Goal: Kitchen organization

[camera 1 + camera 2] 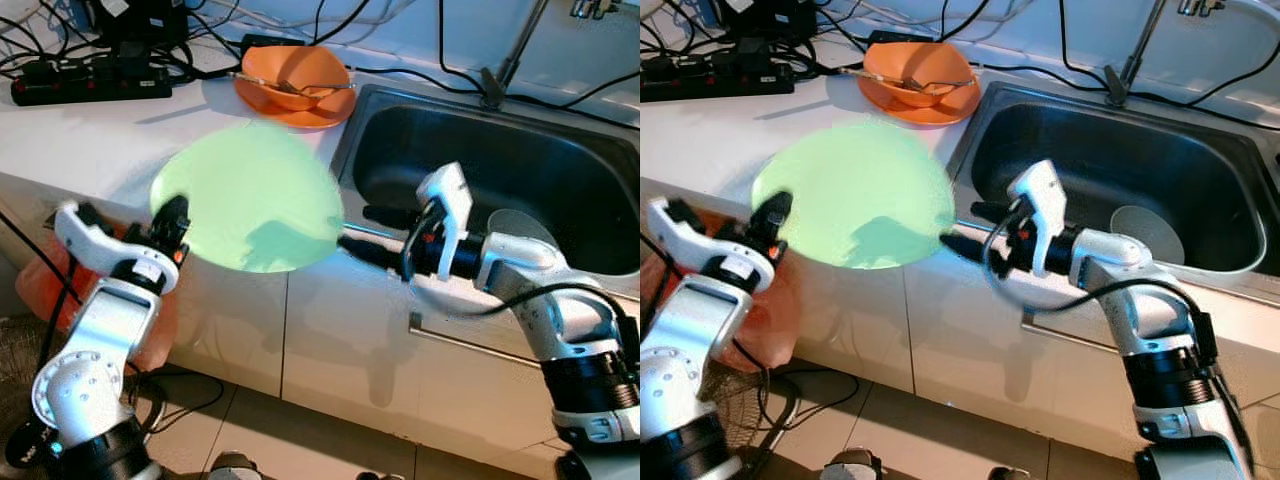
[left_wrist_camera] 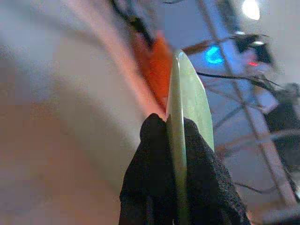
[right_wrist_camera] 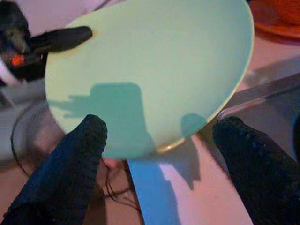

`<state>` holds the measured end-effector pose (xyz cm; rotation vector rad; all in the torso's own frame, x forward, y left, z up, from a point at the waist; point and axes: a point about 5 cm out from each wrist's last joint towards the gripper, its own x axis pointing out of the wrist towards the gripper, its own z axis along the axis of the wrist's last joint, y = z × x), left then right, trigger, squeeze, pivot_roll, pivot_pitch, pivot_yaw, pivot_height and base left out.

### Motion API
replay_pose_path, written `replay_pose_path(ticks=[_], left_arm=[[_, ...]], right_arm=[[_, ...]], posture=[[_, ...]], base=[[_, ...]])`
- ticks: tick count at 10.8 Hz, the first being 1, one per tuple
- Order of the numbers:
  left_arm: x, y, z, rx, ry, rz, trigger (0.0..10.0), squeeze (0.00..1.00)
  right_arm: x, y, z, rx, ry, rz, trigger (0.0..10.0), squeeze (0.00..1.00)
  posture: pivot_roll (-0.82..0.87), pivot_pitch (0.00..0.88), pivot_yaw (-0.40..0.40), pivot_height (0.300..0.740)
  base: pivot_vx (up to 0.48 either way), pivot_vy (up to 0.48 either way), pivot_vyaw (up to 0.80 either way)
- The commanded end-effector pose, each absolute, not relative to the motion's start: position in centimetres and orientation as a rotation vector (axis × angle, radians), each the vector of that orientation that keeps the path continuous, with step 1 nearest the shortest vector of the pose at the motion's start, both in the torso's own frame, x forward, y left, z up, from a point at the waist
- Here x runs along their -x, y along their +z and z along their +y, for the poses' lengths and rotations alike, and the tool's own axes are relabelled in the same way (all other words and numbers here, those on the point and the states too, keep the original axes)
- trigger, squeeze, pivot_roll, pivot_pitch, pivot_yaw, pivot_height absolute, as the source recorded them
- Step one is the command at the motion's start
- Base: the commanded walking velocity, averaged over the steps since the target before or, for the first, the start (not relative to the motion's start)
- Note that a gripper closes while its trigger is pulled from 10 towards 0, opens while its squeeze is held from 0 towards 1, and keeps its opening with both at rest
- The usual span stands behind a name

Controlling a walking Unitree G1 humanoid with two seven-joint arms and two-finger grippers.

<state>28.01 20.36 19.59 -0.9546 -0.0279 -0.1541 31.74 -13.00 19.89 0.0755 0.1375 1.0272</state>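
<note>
Round pale-green plastic plate (image 1: 255, 195) is clamped at its left rim by left gripper (image 1: 172, 226) fingers; right gripper (image 3: 157, 136) is held w/ fingers apart just beside opposite rim, nearer the sink (image 1: 600, 265).

Probably a home kitchen: a steel sink (image 1: 560, 190) set in a white counter (image 1: 90, 140) above cabinet doors (image 1: 350, 350).

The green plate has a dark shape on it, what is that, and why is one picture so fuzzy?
In the right wrist view, the shape on the green plate is a shadow; in the left wrist view, the left gripper pinches the plate's rim and the background is blurred.
</note>
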Motion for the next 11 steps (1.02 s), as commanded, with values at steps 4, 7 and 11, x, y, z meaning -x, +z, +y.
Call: replay_pose_path(ticks=[4,7,11], left_arm=[[-29.1,21.0,19.9,0.876,-0.362,-0.101,0.0,0.00],[-30.2,22.2,19.0,0.844,-0.473,-0.148,0.0,0.00],[-31.0,22.9,17.7,0.828,-0.565,-0.164,0.0,0.00]], right_arm=[[-35.2,21.9,-14.9,-0.404,0.722,0.052,10.0,0.00],[-35.4,21.7,-14.4,-0.463,0.699,0.056,10.0,0.00],[-35.2,21.5,-14.1,-0.492,0.741,0.082,10.0,0.00]], posture=[[0.21,0.083,-0.034,0.740],[0.21,0.082,-0.042,0.740],[0.20,0.093,-0.045,0.740]], base=[[0.000,0.000,0.00],[0.000,0.000,0.00],[0.000,0.000,0.00]])
